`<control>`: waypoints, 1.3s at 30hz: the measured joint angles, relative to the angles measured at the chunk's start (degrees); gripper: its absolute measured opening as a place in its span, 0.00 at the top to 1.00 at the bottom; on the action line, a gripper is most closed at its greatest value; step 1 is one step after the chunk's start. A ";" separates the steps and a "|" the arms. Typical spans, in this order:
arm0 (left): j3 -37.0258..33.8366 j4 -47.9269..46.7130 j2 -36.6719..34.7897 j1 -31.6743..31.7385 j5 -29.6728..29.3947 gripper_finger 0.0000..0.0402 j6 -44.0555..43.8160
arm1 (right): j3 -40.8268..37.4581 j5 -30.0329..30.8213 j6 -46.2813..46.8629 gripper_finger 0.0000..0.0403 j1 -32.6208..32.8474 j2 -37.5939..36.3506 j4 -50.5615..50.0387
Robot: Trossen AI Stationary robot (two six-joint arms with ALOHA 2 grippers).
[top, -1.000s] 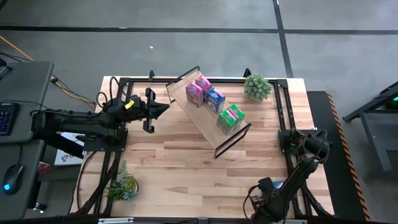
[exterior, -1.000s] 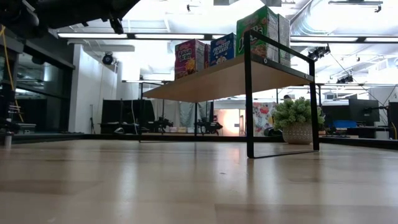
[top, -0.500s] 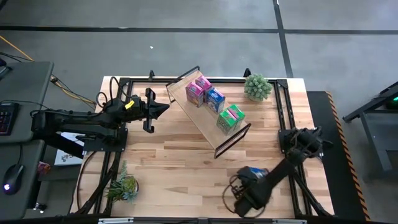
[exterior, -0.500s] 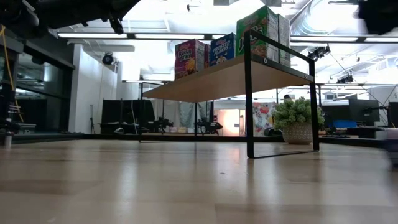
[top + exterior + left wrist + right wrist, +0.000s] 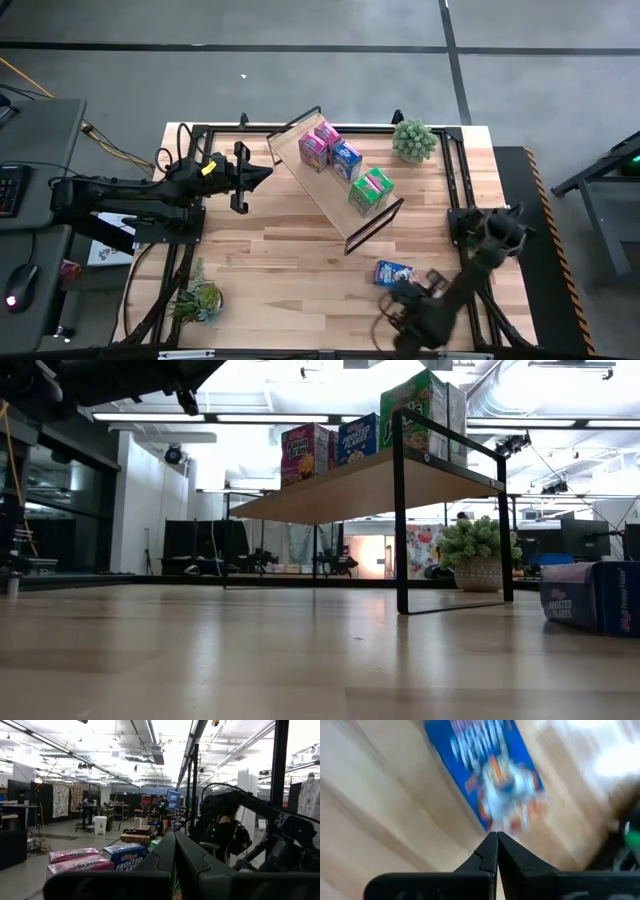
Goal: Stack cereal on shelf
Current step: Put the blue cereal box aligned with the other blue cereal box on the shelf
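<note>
A light-wood shelf (image 5: pixel 335 190) with black frame ends stands aslant across the far middle of the tabletop (image 5: pixel 280 260), carrying a row of small cereal cartons: two pink boxes (image 5: pixel 318 145) at its far end, a blue carton (image 5: pixel 346 158) beside them and a pair of green boxes (image 5: pixel 371 190) toward the near end. In the low view the same row shows on top of the board, green carton (image 5: pixel 420 400) nearest the black upright.

One more blue cereal box (image 5: pixel 395 273) lies flat on the tabletop toward the near right corner, apart from the shelf; the low view catches it (image 5: pixel 585 597) at the right edge of the planks. The right gripper (image 5: pixel 405 300) hovers just on the near side of that box, its fingers pressed together and holding nothing, their tips (image 5: pixel 495 842) pointing at the box's printed face (image 5: pixel 487 770) in the right wrist view.

The left gripper (image 5: pixel 262 175) waits above the far left part of the tabletop, aimed at the shelf, its fingers (image 5: pixel 175 857) likewise together and empty.

A potted plant (image 5: pixel 414 140) sits near the far right corner, a second plant (image 5: pixel 200 298) at the near left edge.
</note>
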 joint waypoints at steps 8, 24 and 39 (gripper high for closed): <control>0.00 0.07 -0.02 0.00 -0.01 1.00 0.05 | -13.23 10.27 18.41 1.00 8.91 -13.49 6.50; 0.00 0.04 0.00 0.00 -0.02 1.00 0.11 | -49.16 -4.40 8.47 1.00 -2.06 -32.48 39.56; 0.00 0.00 0.00 0.01 -0.02 1.00 0.09 | -50.57 3.49 -9.28 1.00 -9.79 -34.03 40.98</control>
